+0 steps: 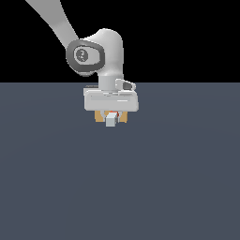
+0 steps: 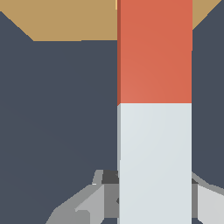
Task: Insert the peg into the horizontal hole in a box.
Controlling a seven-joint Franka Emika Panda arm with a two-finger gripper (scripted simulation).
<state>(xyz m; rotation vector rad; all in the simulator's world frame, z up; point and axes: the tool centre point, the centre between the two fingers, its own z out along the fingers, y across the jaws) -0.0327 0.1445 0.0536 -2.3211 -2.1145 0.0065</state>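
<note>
My gripper [image 1: 111, 114] hangs low over the dark floor and is shut on the peg [image 1: 111, 121], whose pale grey-white end faces the exterior camera. A sliver of its orange-red part shows just behind. The tan box [image 1: 98, 116] stands right behind the gripper, its edges showing on both sides of the peg. In the wrist view the peg [image 2: 154, 109] runs from between my fingers [image 2: 87, 203], pale half near them, to its orange-red half lying over the box [image 2: 65, 22]. The hole is hidden behind the peg. I cannot tell whether the tip is inside it.
A plain dark grey floor [image 1: 120, 187] stretches all around the box. The white arm [image 1: 101, 51] rises from the gripper toward the exterior view's upper left. Nothing else stands on the floor.
</note>
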